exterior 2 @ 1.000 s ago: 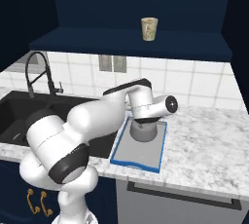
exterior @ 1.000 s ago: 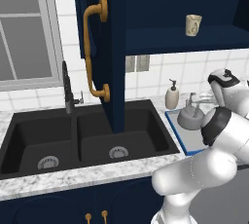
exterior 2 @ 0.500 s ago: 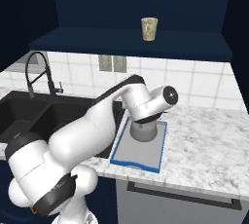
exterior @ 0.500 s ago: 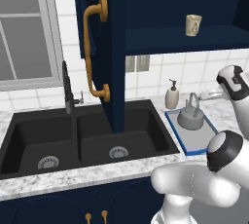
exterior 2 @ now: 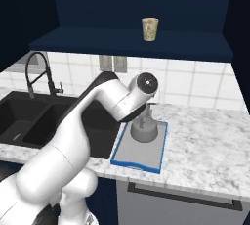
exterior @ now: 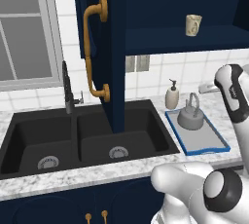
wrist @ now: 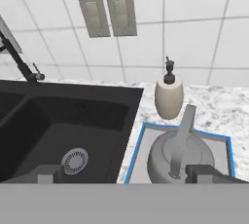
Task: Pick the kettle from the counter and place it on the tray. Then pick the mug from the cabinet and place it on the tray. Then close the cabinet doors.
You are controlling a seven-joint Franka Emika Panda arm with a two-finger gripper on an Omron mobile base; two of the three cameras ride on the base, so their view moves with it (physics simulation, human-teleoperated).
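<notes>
Since a second ago the arm has pulled up and back off the kettle, which stayed put on the tray, so the hand is now higher and clear of that tall loop handle. Going big to small: the counter [exterior 2: 205,141] runs under everything, with the black double sink [exterior: 82,138] off to one side of the fingers in the hand view. Up above, the cabinet [exterior 2: 132,43] stands open, one door [exterior: 104,47] swung out with its golden handle showing. Blue-rimmed tray [exterior: 210,142] sits on the counter right next to the sink. Kettle [wrist: 181,157] is upright on the tray, just ahead of and below the fingers, not touching them. The gripper [wrist: 121,179] is spread about as wide as it goes and has hold of nothing; one dark fingertip [wrist: 206,173] pokes up just beside the kettle's body. A cream soap bottle [wrist: 168,96] stands just past the tray, by the tiled wall. Smallest, the mug [exterior 2: 150,29] is on the cabinet shelf, well above the hand.
</notes>
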